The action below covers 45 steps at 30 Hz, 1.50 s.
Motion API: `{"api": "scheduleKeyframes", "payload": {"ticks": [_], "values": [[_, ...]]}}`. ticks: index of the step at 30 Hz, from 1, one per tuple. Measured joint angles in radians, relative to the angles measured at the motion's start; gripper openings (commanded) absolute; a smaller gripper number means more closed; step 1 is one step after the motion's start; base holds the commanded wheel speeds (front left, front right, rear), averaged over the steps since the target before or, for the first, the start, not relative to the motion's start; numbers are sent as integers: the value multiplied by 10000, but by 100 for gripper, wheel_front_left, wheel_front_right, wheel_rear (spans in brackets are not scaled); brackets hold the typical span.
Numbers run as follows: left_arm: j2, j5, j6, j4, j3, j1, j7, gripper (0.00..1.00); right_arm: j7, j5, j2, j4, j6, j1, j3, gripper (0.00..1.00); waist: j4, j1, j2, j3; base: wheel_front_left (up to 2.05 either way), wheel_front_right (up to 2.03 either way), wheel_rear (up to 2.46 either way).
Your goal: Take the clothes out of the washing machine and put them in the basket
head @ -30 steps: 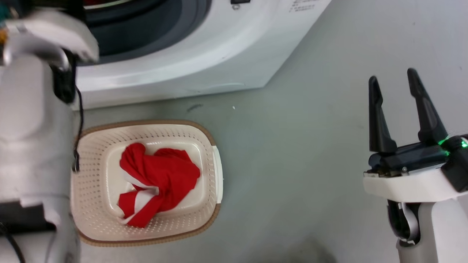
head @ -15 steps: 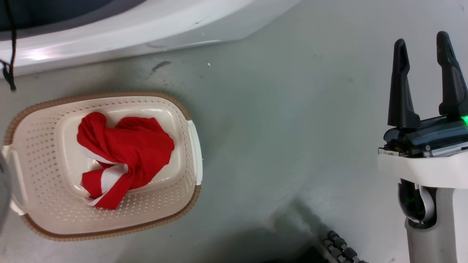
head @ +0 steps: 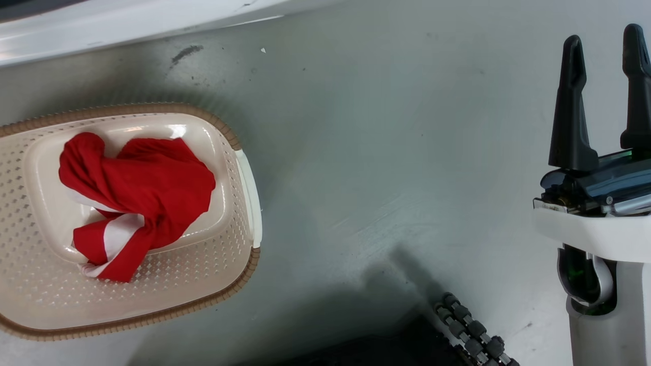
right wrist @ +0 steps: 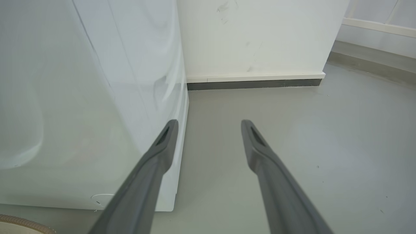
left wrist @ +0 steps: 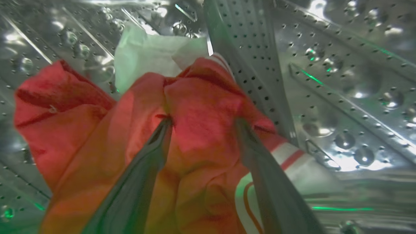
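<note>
Inside the washing machine's steel drum [left wrist: 341, 65] lies a heap of red clothes [left wrist: 97, 136] with white, red-striped trim [left wrist: 289, 159] and a pale piece behind. My left gripper [left wrist: 204, 122] is open, its two fingers pressed into the heap with a red fold bulging between them. One red and white garment [head: 137, 188] lies crumpled in the cream basket [head: 203, 274] on the floor at the left of the head view. The washing machine's white base [head: 127, 25] runs along the top edge there. My right gripper [head: 602, 38] hangs open and empty at the far right, beside the machine's side wall [right wrist: 81, 113].
Grey floor [head: 381, 152] stretches between basket and right arm. A dark roller wheel of my base [head: 468, 330] sits at the bottom edge. In the right wrist view a white wall with a dark baseboard [right wrist: 253, 84] stands behind the machine, and the basket's brown rim [right wrist: 19, 224] shows in the corner.
The head camera has tilted down and turned, so basket and machine slid up and left in the picture. My left forearm has left the head view. The right gripper stays open.
</note>
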Motion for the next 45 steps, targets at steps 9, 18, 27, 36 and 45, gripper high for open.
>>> {"api": "scheduleKeyframes", "payload": {"ticks": [9, 18, 27, 36, 45], "values": [[77, 113, 174, 236, -303, -498, 562, 100, 0, 205, 0, -240, 0, -41, 81, 100, -210, -1, 0, 525, 0, 0, 0], [194, 98, 148, 345, -497, -659, 594, 0, 0, 274, 0, -278, 0, -126, 12, 100, -196, -7, 0, 692, 0, 0, 0], [238, -71, -23, 291, -729, -342, -805, 0, 0, 178, 2, -201, 0, -153, 19, 100, -39, 0, 0, 449, 0, 0, 0], [81, -523, -134, 366, -855, 1020, -3049, 0, 0, -242, 4, 65, 2, 60, -21, 100, 230, 0, 0, -562, 0, 0, 0], [-734, -1716, -157, 104, -1950, 3415, -5198, 0, 0, -886, 6, 623, 2, 795, 8, 100, 866, -1, 0, -2263, 0, 0, 0]]}}
